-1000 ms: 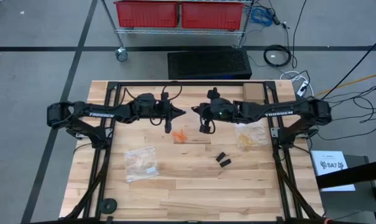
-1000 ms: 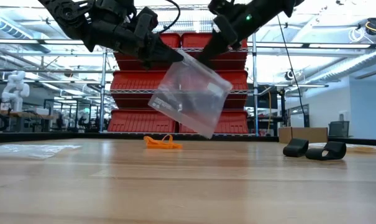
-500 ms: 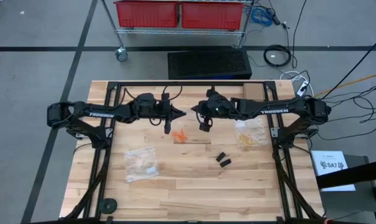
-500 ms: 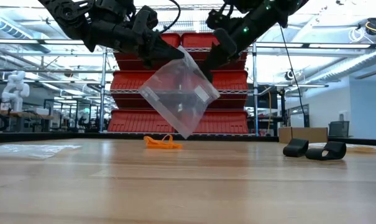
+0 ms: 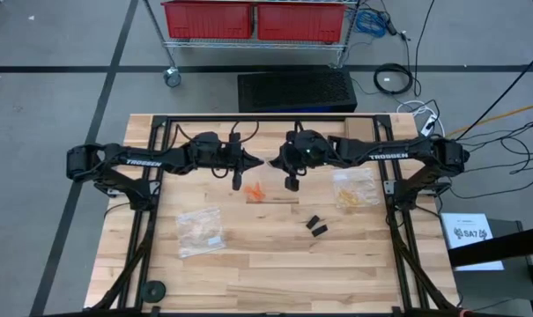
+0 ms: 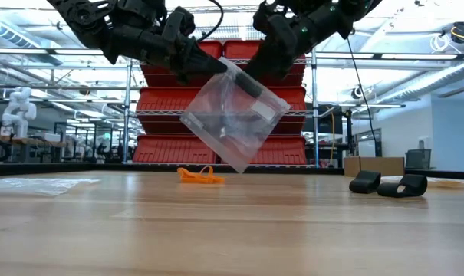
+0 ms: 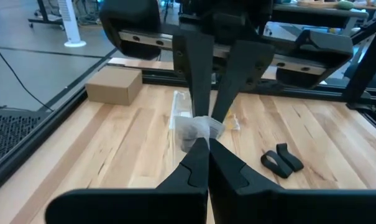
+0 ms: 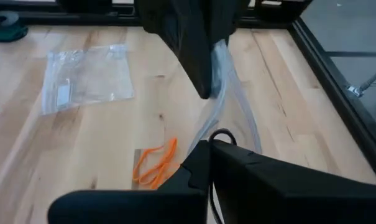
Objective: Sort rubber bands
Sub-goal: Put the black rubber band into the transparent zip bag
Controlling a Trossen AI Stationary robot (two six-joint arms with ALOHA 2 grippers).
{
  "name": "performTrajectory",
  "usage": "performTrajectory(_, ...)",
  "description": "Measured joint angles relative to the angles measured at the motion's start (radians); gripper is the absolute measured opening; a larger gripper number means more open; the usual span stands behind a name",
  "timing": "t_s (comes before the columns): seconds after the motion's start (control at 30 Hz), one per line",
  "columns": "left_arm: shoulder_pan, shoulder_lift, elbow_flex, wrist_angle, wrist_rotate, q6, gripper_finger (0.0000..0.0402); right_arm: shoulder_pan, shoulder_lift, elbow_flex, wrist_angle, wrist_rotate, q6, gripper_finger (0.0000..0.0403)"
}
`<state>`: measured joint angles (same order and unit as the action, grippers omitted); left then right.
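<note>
Aloft, both tools [image 6: 225,67] pinch a crinkly clear bag [image 6: 233,115] — thin film.

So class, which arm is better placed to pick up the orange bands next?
Neither yet: left gripper and right gripper are both shut on the clear bag, hanging above the orange bands.

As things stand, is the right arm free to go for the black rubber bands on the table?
Probably not yet. The right end effector is shut on the clear bag, held aloft jointly with the left end effector. The black rubber bands themselves lie uncovered.
</note>
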<state>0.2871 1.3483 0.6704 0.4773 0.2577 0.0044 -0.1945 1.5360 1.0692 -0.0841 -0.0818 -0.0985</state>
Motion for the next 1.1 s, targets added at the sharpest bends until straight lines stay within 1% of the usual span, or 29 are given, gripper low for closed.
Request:
performTrajectory(0.23,-0.002,0.000,0.000,0.001,-0.004,0.000,0.0000,-0.017,0.014,0.000,0.004,-0.006,0.086,0.0004)
performTrajectory(0.37,-0.002,0.000,0.000,0.003,-0.004,-0.002,0.0000,-0.020,0.049,0.000,-0.008,-0.088,0.095,0.0028)
performTrajectory(0.47,-0.002,0.000,0.000,0.001,-0.004,-0.025,0.0000,-0.013,0.048,0.000,-0.016,-0.103,0.094,0.0056)
performTrajectory(0.63,-0.002,0.000,-0.001,0.010,-0.005,-0.050,0.0000,-0.015,-0.012,0.000,-0.024,-0.104,0.109,0.0106)
performTrajectory(0.77,-0.002,0.000,-0.001,0.011,-0.019,-0.051,0.0000,-0.016,-0.077,0.000,-0.057,-0.103,0.112,0.0134)
performTrajectory(0.87,-0.002,0.000,-0.001,0.016,-0.021,-0.051,0.0000,-0.016,-0.129,0.000,-0.080,-0.103,0.113,0.0142)
performTrajectory(1.0,-0.002,0.000,-0.001,0.026,-0.022,-0.050,0.0000,-0.016,-0.183,0.001,-0.126,-0.100,0.113,0.0143)
performTrajectory(1.1,-0.001,0.000,-0.001,0.020,-0.028,-0.050,0.0000,-0.016,-0.228,0.001,-0.222,-0.103,0.113,0.0143)
